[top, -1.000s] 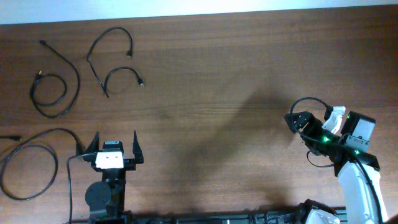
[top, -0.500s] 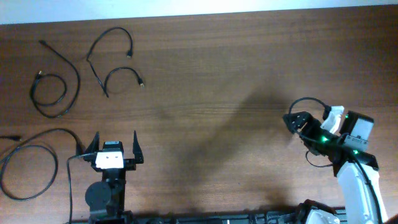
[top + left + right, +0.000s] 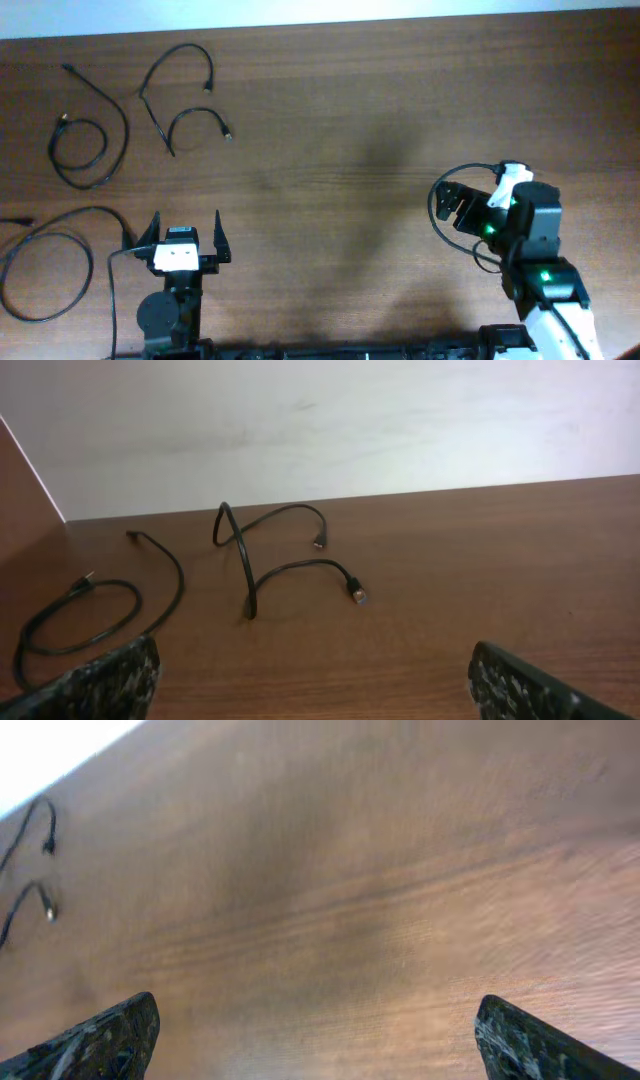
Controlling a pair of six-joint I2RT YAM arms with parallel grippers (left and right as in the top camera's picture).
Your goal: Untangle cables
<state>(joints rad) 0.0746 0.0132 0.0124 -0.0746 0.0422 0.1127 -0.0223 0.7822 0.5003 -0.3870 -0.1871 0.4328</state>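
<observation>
The cables (image 3: 125,130) are spread as separate loops at the upper left and left edge. The left gripper (image 3: 186,222) and right gripper (image 3: 456,205) are held wide, empty. Neighbouring loops could be dragged together by a careless pull.

Big cable loop (image 3: 88,209) at the table's (image 3: 350,900) left edge gets clipped by the frame; right wrist view shows the wood grain smeared.

The cables (image 3: 156,125) lie apart on the counter's (image 3: 330,120) far left: two near the back, one at the left edge beside the left gripper (image 3: 186,228). The right gripper (image 3: 462,205) sits well to the right.
</observation>
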